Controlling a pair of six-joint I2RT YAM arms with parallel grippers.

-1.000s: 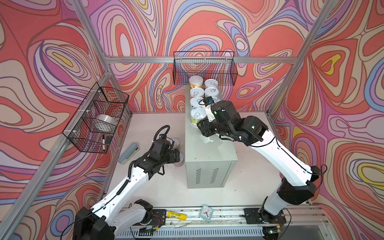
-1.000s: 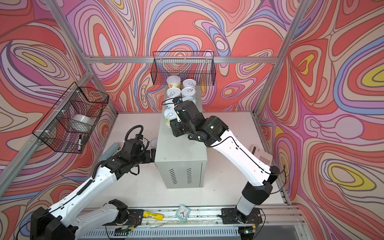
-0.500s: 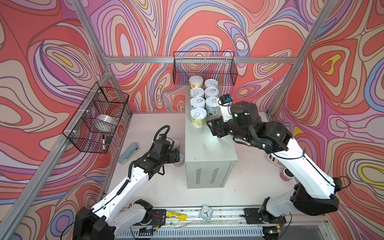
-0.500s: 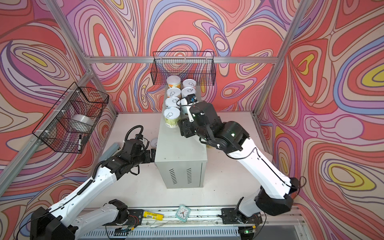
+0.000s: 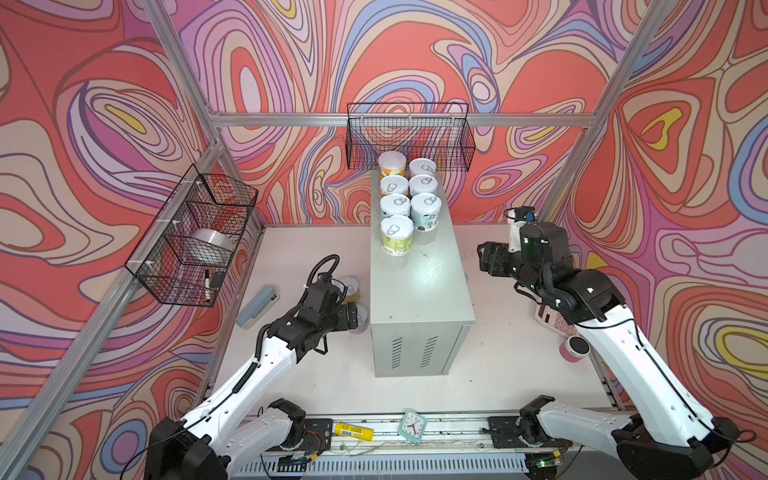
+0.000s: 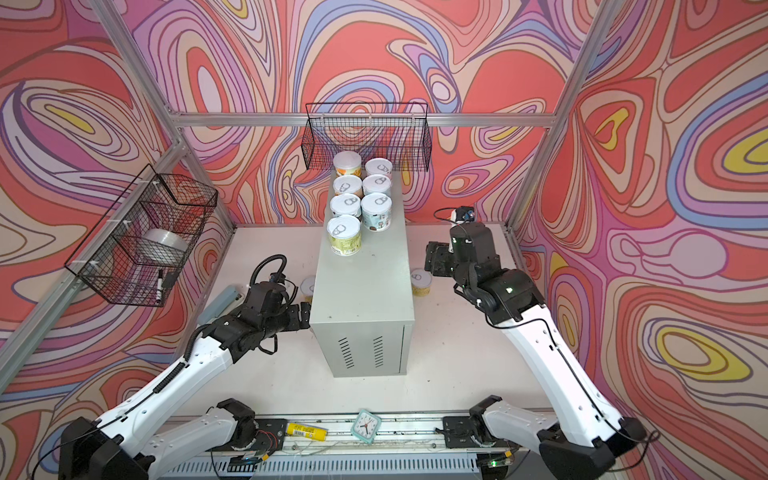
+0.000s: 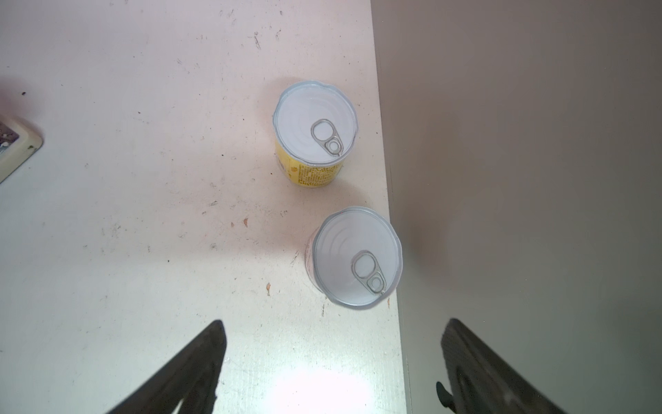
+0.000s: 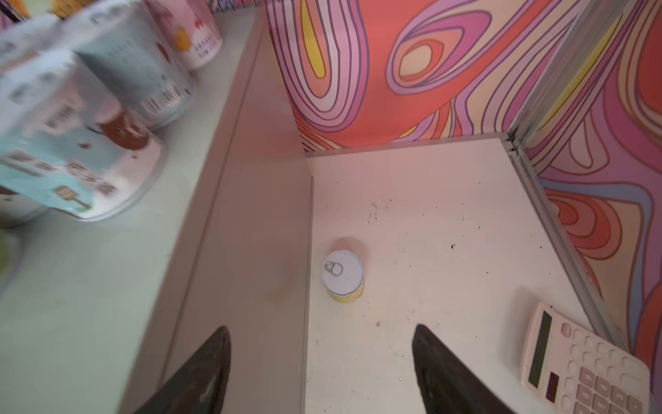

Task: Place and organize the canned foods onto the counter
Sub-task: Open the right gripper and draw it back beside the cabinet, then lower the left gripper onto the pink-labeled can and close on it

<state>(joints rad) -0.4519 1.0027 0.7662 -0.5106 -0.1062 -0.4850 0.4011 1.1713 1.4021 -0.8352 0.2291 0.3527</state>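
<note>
Swirly walls, white tabletop (image 5: 490, 365). Top views: counter (image 5: 419, 274) has seven cans (image 5: 397, 235) packed at its far end. Low by counter's left wall, left gripper (image 5: 355, 316); off its right wall, right gripper (image 6: 432, 259), w/ lone yellow can (image 6: 421, 282) close to that wall. Left wrist: jaws wide, empty; pink can (image 7: 358, 256) upright, straight ahead, just beside counter's wall; another yellow can (image 7: 317, 132) beyond. Right wrist: jaws wide, empty; lone yellow can (image 8: 343, 276) upright, ahead, well below. Left arm prob. nearer its pick.
</note>
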